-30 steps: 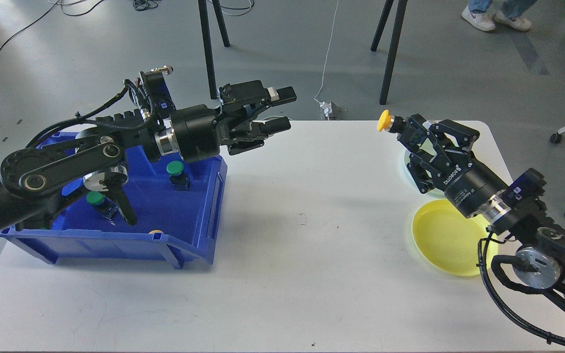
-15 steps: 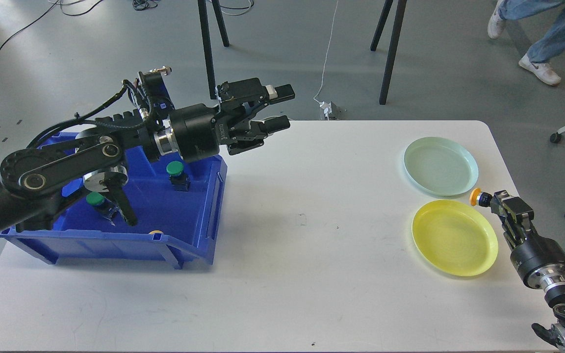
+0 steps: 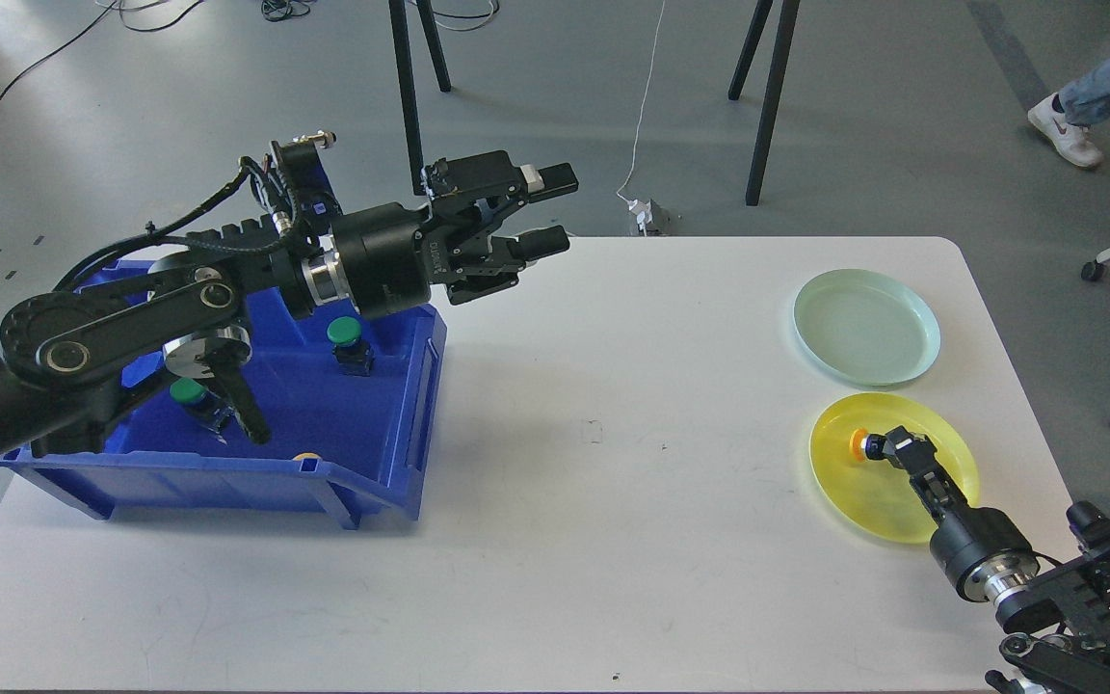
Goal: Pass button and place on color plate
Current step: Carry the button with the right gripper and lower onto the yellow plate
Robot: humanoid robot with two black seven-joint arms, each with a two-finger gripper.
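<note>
White table [image 3: 613, 540] on grey floor [image 3: 902, 125]; left pincer [image 3: 547, 206] wide and bare, right pincer [image 3: 887, 449] clasping yellow button [image 3: 857, 445] over yellow plate [image 3: 863, 496].

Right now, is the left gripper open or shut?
Open. The left gripper hangs over the table's far edge beside the blue bin, its two fingers clearly apart with nothing between them.

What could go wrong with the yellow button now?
The right tool holds the yellow button tilted sideways over the yellow plate. Let go like that, it might roll off. The button sits near the plate's left side, so it could tumble onto the table.
</note>
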